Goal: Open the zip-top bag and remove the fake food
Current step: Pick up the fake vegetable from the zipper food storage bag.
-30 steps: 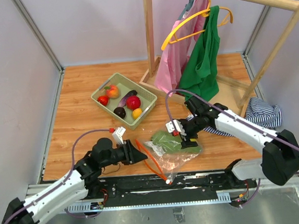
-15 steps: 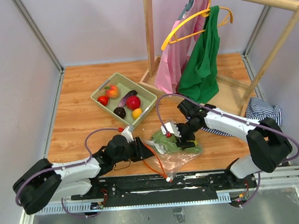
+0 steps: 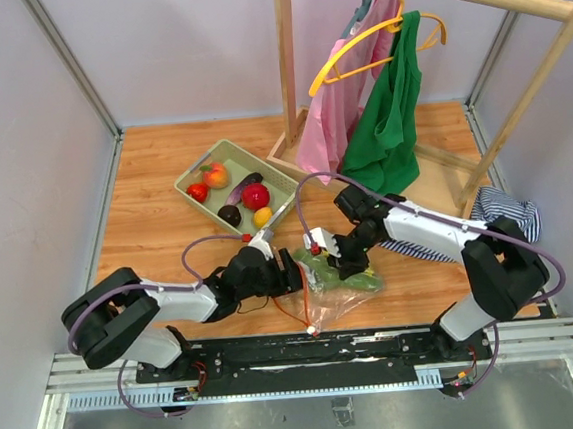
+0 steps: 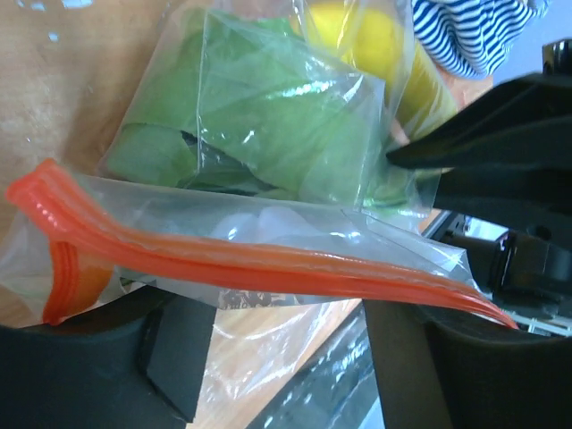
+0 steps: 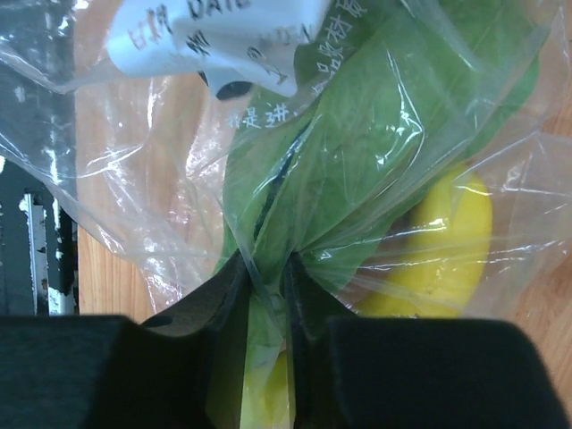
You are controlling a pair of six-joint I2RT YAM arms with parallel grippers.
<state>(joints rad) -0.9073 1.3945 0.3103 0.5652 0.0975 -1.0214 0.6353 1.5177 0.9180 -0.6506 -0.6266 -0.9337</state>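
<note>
1. Zip-top bag lies on the wooden table, low in the middle of the top view, between the two grippers.
2. The bag is see-through and crinkly. Its orange-red zip strip runs across the left wrist view from the left side to the lower right.
3. The left gripper has its jaws wide apart. The zip strip and some of the bag's plastic lie over the gap between them.
4. The right gripper has its jaws almost closed. A thin fold of the bag is pinched between them.
5. Some of the fake food is inside the bag. A green piece fills the middle of the right wrist view. A yellow banana sits just beside it on the right.
6. A white label with dark print shows at the top of the right wrist view.
7. More fake food sits in a pale green basket, up and to the left of the bag in the top view. It holds red, orange, dark purple and yellow pieces.
8. A wooden clothes rack stands in the upper right of the top view. Pink and green clothes hang on it.
9. A striped cloth lies at the right side, near the right arm.
</note>
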